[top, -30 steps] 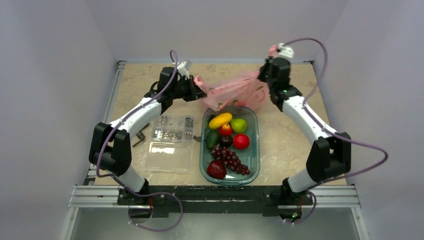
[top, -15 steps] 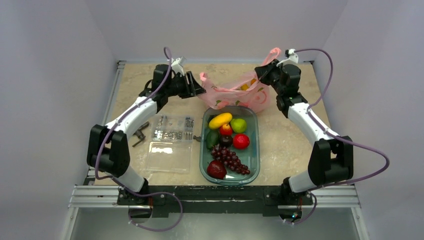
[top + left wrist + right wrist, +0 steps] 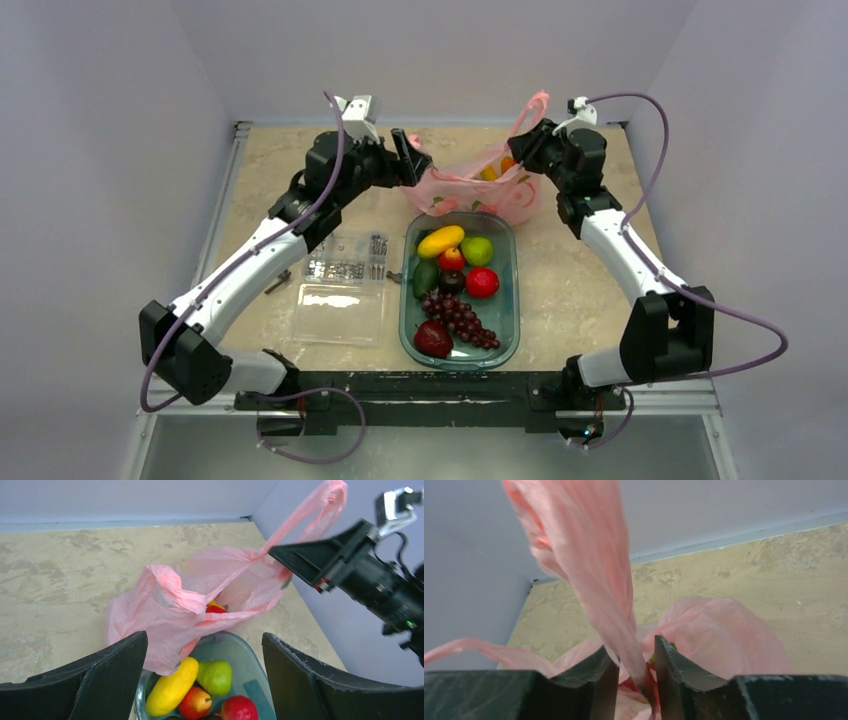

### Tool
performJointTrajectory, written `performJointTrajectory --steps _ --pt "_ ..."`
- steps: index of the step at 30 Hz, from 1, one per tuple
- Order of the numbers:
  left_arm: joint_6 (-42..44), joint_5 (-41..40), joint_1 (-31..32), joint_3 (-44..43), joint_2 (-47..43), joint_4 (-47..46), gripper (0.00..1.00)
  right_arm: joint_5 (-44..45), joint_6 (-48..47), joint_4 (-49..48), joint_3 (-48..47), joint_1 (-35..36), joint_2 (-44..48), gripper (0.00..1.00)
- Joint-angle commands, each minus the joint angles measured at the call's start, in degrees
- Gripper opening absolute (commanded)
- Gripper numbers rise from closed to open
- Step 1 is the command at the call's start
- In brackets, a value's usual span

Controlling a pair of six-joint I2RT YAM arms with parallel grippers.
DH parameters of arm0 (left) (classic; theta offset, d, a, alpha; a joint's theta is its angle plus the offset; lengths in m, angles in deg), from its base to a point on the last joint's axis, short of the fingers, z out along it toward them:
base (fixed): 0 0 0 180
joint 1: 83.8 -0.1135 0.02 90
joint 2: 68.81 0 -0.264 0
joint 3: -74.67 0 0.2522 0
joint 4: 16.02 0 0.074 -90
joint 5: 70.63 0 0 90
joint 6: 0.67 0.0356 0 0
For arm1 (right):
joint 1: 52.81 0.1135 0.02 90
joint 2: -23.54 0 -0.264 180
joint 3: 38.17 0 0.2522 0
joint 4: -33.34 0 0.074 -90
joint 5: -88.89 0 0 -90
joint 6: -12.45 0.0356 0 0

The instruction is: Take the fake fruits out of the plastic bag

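The pink plastic bag (image 3: 470, 190) lies slumped at the far end of the green tray, its mouth sagging open. Inside it, red and yellow fake fruits (image 3: 216, 608) show through the opening; the others are hidden by the plastic. My left gripper (image 3: 410, 155) hovers at the bag's left side, open wide with nothing between its fingers (image 3: 100, 680). My right gripper (image 3: 528, 140) is at the bag's right side. Its jaws stand slightly apart, and the bag's handle loop (image 3: 594, 565) runs up loosely between them.
The green tray (image 3: 505, 330) in front of the bag holds a yellow oval fruit (image 3: 440, 241), a green apple (image 3: 477, 250), a dark grape bunch (image 3: 460, 318) and other fruits. A clear box of small parts (image 3: 345, 258) lies left of the tray, its lid open.
My left gripper has opened and let go of the bag's left handle, which dropped onto the bag. The right jaws have parted slightly round the right handle. The bag has sagged.
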Motion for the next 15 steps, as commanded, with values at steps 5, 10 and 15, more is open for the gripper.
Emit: performJointTrajectory --steps 5,10,15 --pt "-5.06 -11.85 0.51 -10.75 9.29 8.19 0.83 6.01 -8.01 7.83 -4.48 0.45 5.09 0.58" --pt "-3.41 -11.01 0.55 -11.69 11.33 5.82 0.8 2.35 -14.64 8.84 -8.63 0.84 3.36 0.79" --pt "-0.3 -12.23 0.56 -15.53 13.88 6.73 0.85 2.18 -19.64 9.07 -16.19 1.63 -3.63 0.92"
